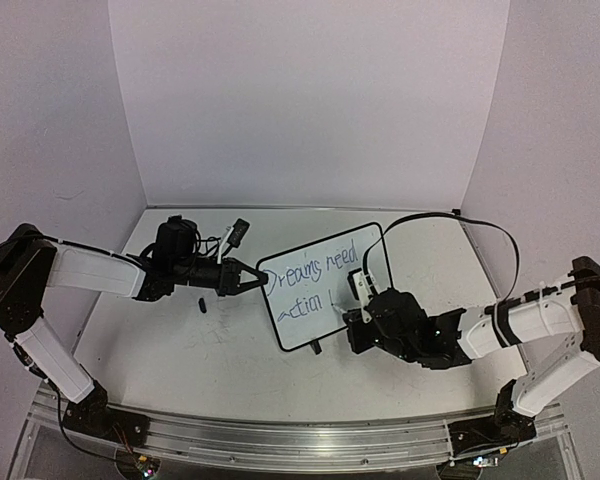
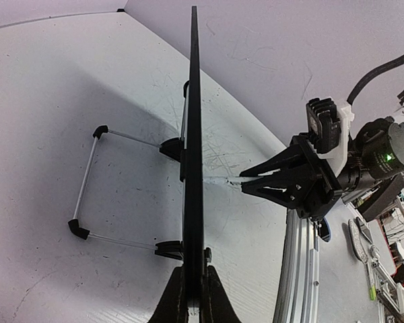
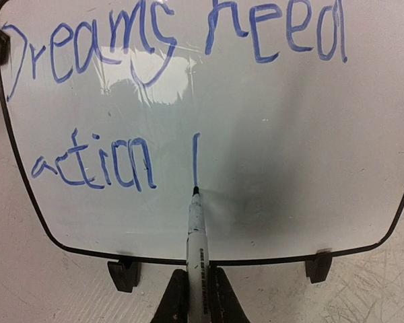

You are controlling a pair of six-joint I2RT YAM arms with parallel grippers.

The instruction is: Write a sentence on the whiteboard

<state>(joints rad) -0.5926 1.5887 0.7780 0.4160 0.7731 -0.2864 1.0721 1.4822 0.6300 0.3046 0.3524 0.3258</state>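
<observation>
The whiteboard [image 1: 320, 285] stands upright on the table, black-framed. Its left edge is pinched in my left gripper [image 1: 263, 281]; in the left wrist view the board shows edge-on [image 2: 193, 155] between my shut fingers [image 2: 172, 303]. The sentence [image 3: 168, 37] reads "Dreams need" above "action" plus a single vertical stroke. My right gripper [image 3: 197, 296] is shut on a white marker [image 3: 197, 235], whose tip touches the board at the stroke's lower end. In the top view the right gripper [image 1: 360, 305] is at the board's lower right.
A small black cap-like piece [image 1: 201, 304] lies on the table left of the board. The wire stand [image 2: 87, 182] props the board from behind. The board's two black feet [image 3: 124, 274] rest on the scuffed tabletop. The aluminium rail [image 1: 280, 440] runs along the near edge.
</observation>
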